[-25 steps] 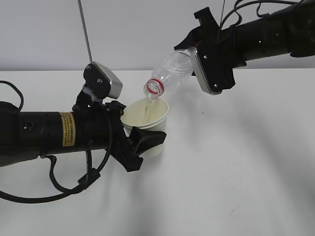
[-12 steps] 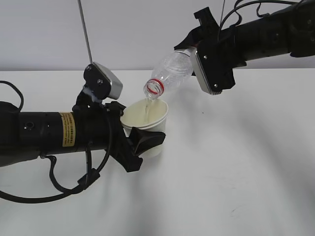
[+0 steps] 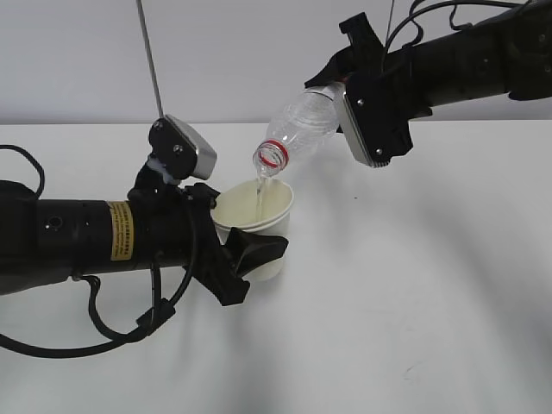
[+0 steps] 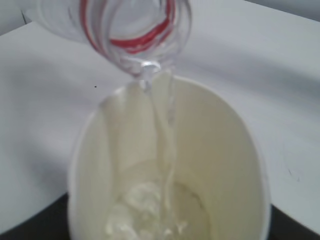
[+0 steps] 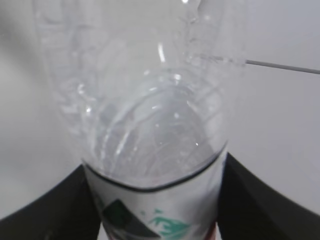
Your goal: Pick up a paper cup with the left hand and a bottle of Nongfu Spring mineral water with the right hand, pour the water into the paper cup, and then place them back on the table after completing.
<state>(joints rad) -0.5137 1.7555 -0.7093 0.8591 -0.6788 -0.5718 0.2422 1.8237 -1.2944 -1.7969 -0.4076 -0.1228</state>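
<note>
Clear plastic bottle (image 3: 302, 123) tilted, long axis running from upper right down to lower left, red-ringed mouth (image 3: 271, 155) pointing down-left just above the paper cup (image 3: 255, 226). Thin stream of water (image 3: 259, 191) falls from mouth into cup; left wrist view shows the water (image 4: 165, 150) pooling at cup bottom. Cup (image 4: 170, 165) upright, rim open upward, held above the tabletop (image 3: 414, 285).

Right pincer (image 3: 332, 82) closed on bottle body, black fingers (image 5: 60, 205) flank both sides of the bottle (image 5: 150, 125) near its label. Left pincer (image 3: 237, 246) clamped around cup wall.

Versus a second ago: left arm and cup shifted slightly down, grey block (image 3: 185, 147) sits a bit lower; bottle tilt unchanged, pouring continues.

Around: thin grey rod (image 3: 148, 56) rising behind left arm, loose black cable (image 3: 129, 332) below it. Left arm partly hides cup's left side.
</note>
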